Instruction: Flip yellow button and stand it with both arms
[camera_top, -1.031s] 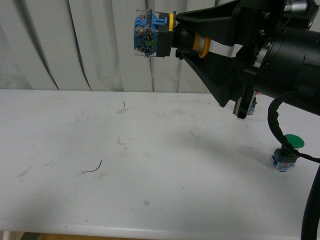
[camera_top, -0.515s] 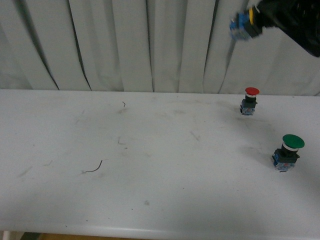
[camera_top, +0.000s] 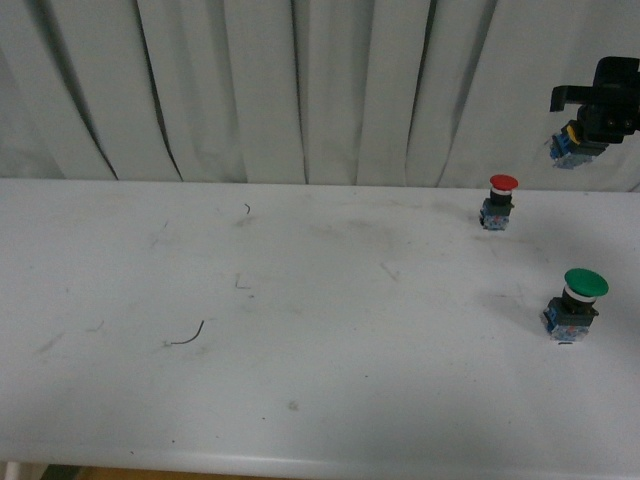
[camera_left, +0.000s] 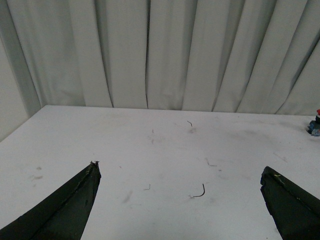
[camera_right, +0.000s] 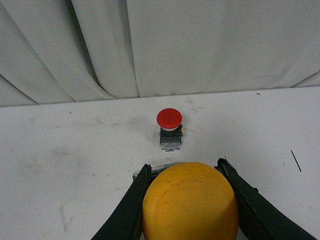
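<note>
The yellow button (camera_right: 189, 202) fills the near part of the right wrist view, its round orange-yellow cap facing the camera. My right gripper (camera_right: 184, 165) is shut on it, one black finger pressed to each side of the cap. In the front view the right gripper (camera_top: 592, 118) hangs high at the far right, above the table, with the yellow button's blue block (camera_top: 566, 148) showing at its lower left. My left gripper (camera_left: 180, 167) is open over the bare table, fingers wide apart and nothing between them. The left arm is out of the front view.
A red-capped button (camera_top: 502, 201) stands upright at the table's back right, just beyond the held button (camera_right: 169, 128). A larger green-capped button (camera_top: 577, 303) stands nearer, at the right edge. A small curled wire scrap (camera_top: 188, 336) lies left of centre. White curtains hang behind the table (camera_top: 320, 380).
My right arm, close before the front camera a second ago, has swung away to the far upper right with the yellow button. The red-capped button has come into view.
</note>
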